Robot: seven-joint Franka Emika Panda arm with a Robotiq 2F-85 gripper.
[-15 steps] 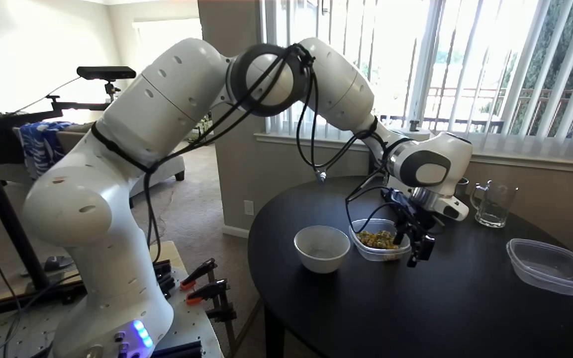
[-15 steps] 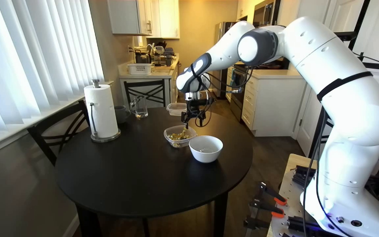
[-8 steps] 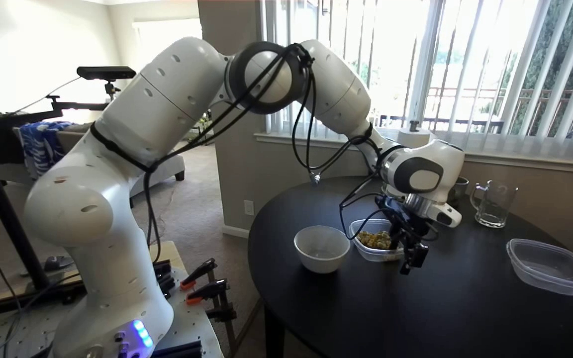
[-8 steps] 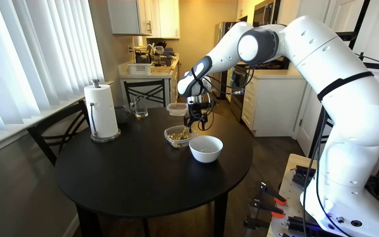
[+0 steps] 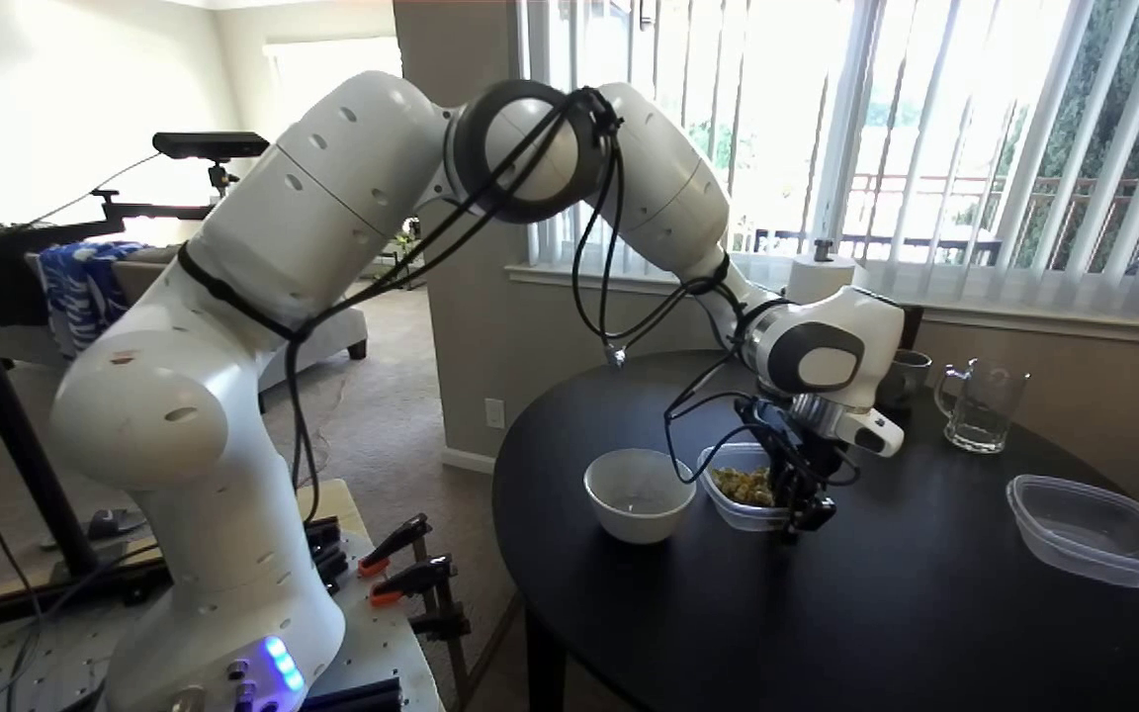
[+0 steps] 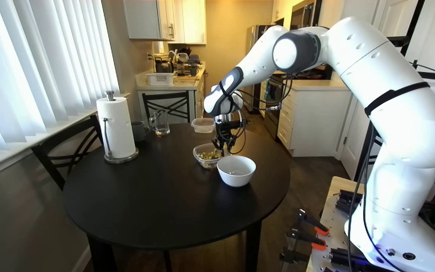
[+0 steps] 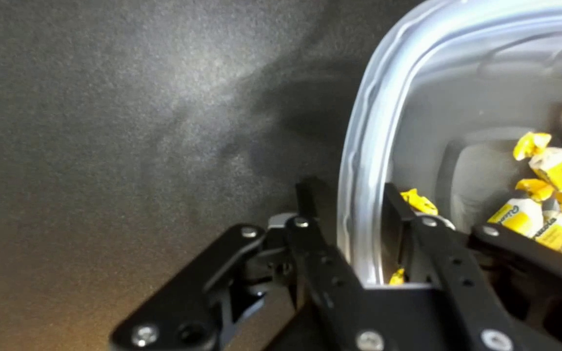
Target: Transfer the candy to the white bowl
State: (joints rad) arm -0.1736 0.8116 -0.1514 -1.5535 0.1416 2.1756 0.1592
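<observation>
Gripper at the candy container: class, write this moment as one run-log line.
gripper: astride rim of clear container, clamping unclear | candy: in container | white bowl: beside container, no candy visible inside

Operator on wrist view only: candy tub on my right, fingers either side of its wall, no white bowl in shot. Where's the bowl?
Observer: Both exterior views show the white bowl next to the tub, nearer the robot's base.
Operator: Any of the candy in it?
Observer: None that I can make out in either exterior view.
Operator: Anything else beyond the tub, away from the base?
Observer: Yes, in an exterior view a second clear container sits on the table, farther from the base than the tub.
</observation>
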